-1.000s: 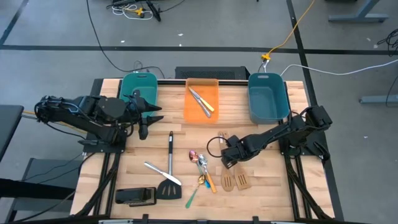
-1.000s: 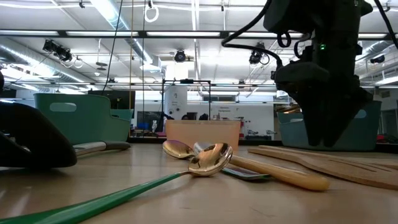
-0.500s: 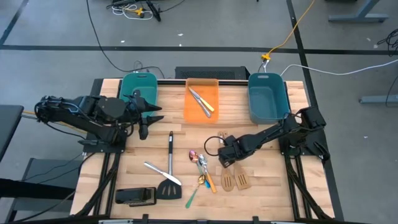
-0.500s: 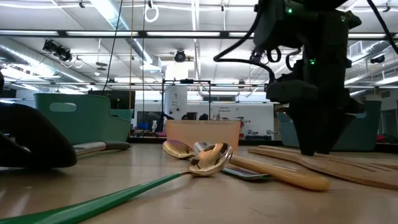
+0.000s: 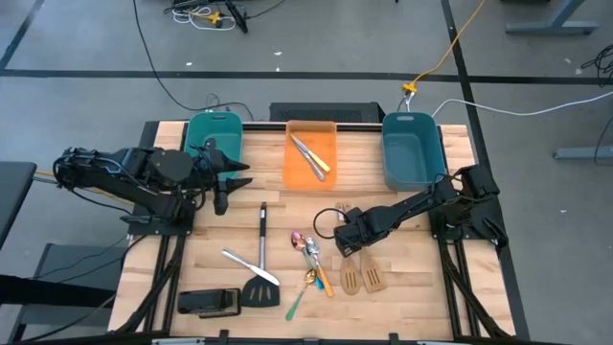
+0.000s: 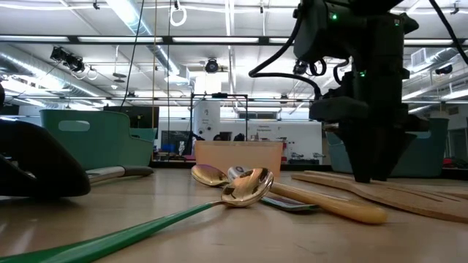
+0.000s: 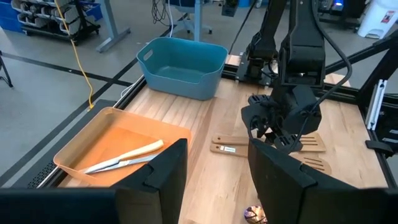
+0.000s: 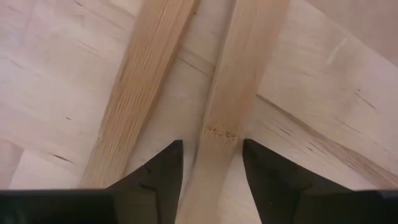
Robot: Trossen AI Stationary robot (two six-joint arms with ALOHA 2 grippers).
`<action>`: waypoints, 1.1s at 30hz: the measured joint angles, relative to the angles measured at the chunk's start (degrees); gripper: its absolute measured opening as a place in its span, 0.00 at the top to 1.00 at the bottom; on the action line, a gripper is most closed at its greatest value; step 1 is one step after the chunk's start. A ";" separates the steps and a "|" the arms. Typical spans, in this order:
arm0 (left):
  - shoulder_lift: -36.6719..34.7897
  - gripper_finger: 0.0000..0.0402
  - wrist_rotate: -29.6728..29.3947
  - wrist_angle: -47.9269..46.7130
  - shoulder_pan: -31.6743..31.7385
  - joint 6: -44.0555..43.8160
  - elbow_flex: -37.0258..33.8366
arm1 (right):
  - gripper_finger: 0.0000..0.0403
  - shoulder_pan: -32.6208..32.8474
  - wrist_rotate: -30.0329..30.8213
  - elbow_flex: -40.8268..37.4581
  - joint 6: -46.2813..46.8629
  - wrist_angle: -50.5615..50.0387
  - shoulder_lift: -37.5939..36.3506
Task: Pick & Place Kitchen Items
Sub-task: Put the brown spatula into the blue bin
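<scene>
1. While the right gripper point(image 5: 349, 248) hangs low over the handles of the two wooden spatulas point(image 5: 361, 276) near the middle of the desk point(image 5: 402, 297), its fingers point(image 8: 155, 171) stand apart on either side of one handle, not clenched on it.
2. In the right wrist view that handle runs between the two dark fingers, with the second handle just beside it; whether the fingers touch the wood cannot be told.
3. The left gripper point(image 5: 222, 182) waits at the far left of the desk beside the left teal bin point(image 5: 213, 134), its fingers spread and holding nothing.
4. The orange bin point(image 5: 310, 153) at the far middle holds a few utensils point(image 5: 310, 156) lying crossed, one with a pale handle.
5. The right teal bin point(image 5: 413, 149) at the far right shows nothing inside.
6. A cluster of spoons point(image 5: 311, 259) lies left of the wooden spatulas, one with a green handle, one with an orange one.
7. Farther left lie a black spatula point(image 5: 261, 268) with a steel handle and a silver knife point(image 5: 247, 265) crossing it.
8. A flat black block point(image 5: 208, 302) sits at the near left corner.
9. Bare wood lies open between the bins and the utensils.
</scene>
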 joint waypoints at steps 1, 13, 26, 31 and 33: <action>0.00 0.56 0.01 0.00 -0.01 0.01 0.00 | 0.59 0.00 -0.10 0.01 0.03 -0.41 0.00; 0.00 0.56 0.00 0.00 -0.01 0.01 0.00 | 0.68 -0.02 -1.52 0.01 1.75 -1.34 0.00; 0.00 0.56 -0.01 0.00 0.00 0.01 0.00 | 0.80 0.02 -1.21 0.01 1.79 -2.41 -0.02; 0.00 0.56 -0.01 0.00 0.01 0.04 0.00 | 0.80 0.02 -0.53 0.10 2.78 -3.61 -0.02; 0.00 0.56 -0.01 0.00 0.00 0.02 0.00 | 0.80 -0.12 -0.45 0.10 2.81 -4.44 -0.05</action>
